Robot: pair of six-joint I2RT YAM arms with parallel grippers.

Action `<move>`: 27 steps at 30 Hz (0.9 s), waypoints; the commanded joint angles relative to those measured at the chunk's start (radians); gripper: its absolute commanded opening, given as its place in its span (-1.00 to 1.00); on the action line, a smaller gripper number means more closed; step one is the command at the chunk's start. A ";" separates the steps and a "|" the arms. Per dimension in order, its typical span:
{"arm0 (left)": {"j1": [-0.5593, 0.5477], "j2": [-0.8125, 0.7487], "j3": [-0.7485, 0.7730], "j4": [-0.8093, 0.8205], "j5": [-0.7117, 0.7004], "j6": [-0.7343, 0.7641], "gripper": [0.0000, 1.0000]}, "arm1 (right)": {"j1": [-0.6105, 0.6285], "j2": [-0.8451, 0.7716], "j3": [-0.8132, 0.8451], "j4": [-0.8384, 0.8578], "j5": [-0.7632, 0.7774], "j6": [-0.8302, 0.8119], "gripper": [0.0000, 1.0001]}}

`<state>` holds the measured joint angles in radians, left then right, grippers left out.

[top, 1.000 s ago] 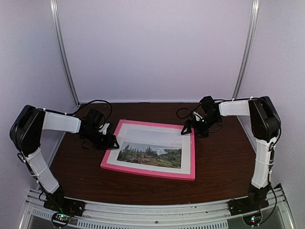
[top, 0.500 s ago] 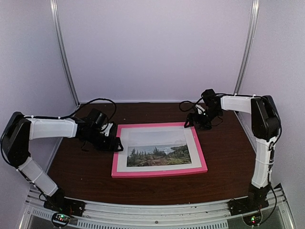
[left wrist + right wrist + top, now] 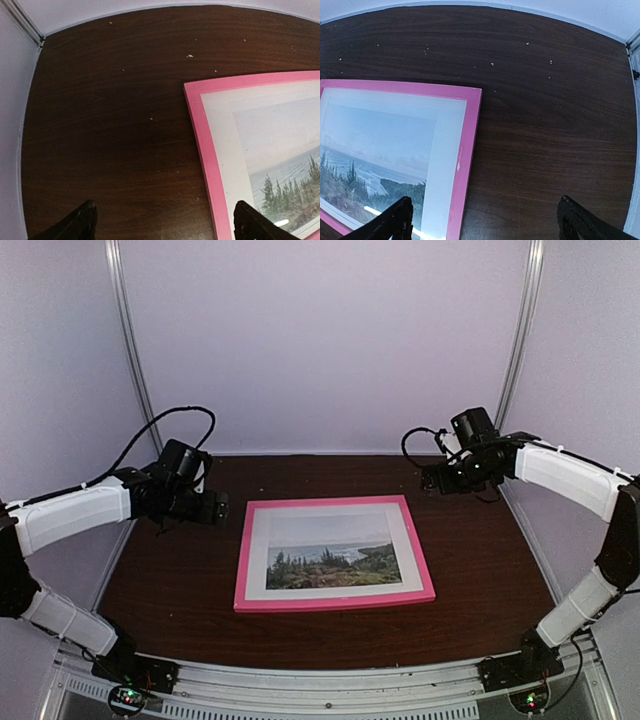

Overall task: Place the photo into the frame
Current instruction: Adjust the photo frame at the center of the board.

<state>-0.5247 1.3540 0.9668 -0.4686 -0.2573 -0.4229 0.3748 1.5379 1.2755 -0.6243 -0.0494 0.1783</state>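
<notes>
Lying flat at the middle of the counter (image 3: 480, 570), the frame (image 3: 243, 560) shows its pink front upward. The photo (image 3: 330, 555) sits inside it, squared within a white surround (image 3: 258, 560), with trees, sea and sky plainly readable. No part of the print overhangs the pink edge in any view. Both wrist views confirm this at the far corners: pink border, white band, then picture, all level as far as can be seen.

Left jaws are spread wide, fingertips (image 3: 82, 225) well apart and pinching nothing. They hang above the counter just off the frame's far left corner. Right jaws are likewise spread wide and empty, above the counter off the far right corner. Neither set touches the frame.

Judgement: the insertion looks complete, with the assembled piece lying face up. Whether anything is fastened behind it cannot be told, as the rear is hidden. Remaining work appears to be nil, or at most drawing the jaws clear.
</notes>
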 commanded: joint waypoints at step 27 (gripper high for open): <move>0.006 -0.541 -0.181 -0.055 -0.200 0.042 0.95 | 0.022 -0.615 -0.383 0.088 0.263 -0.022 0.99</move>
<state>-0.5236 0.8890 0.8459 -0.6167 -0.4683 -0.3855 0.4007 0.9791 0.9161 -0.5316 0.2222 0.1631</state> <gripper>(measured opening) 0.976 0.995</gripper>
